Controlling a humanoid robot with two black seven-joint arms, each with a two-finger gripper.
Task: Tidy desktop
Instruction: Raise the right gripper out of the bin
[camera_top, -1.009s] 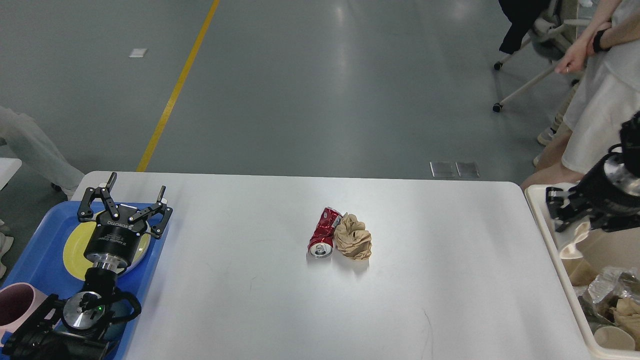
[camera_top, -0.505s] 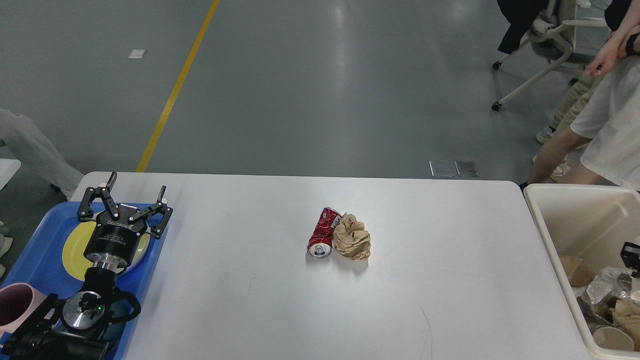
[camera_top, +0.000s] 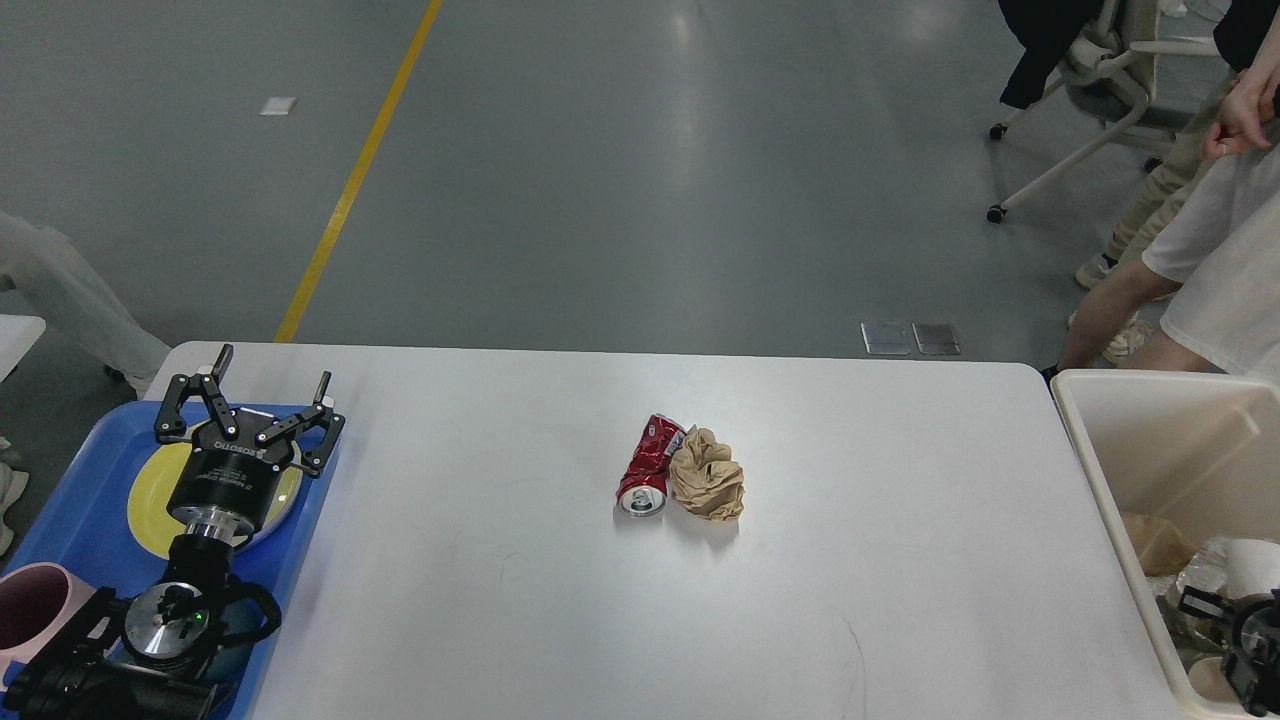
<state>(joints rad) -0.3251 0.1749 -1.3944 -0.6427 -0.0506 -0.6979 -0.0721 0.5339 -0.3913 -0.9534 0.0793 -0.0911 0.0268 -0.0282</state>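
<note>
The white desktop (camera_top: 480, 600) fills the lower view. A crushed red can (camera_top: 645, 478) lies at its middle, touching a crumpled brown paper ball (camera_top: 707, 487) on its right. My left gripper (camera_top: 275, 365) is open and empty, held above the blue tray (camera_top: 60, 530) at the left edge, far from the can. My right gripper (camera_top: 1215, 615) shows only as a small dark part low over the cream bin (camera_top: 1170, 440) at the right; its fingers cannot be told apart.
The tray holds a yellow plate (camera_top: 148, 490) and a pink mug (camera_top: 25, 615). The bin holds paper scraps and a white cup (camera_top: 1250, 565). A person (camera_top: 1215, 260) stands beyond the bin, and a wheeled chair (camera_top: 1090, 90) is behind.
My right arm has dropped from above the bin's far end to the lower right corner. The person at the right has shifted only a little. The left arm, can and paper have not moved.
</note>
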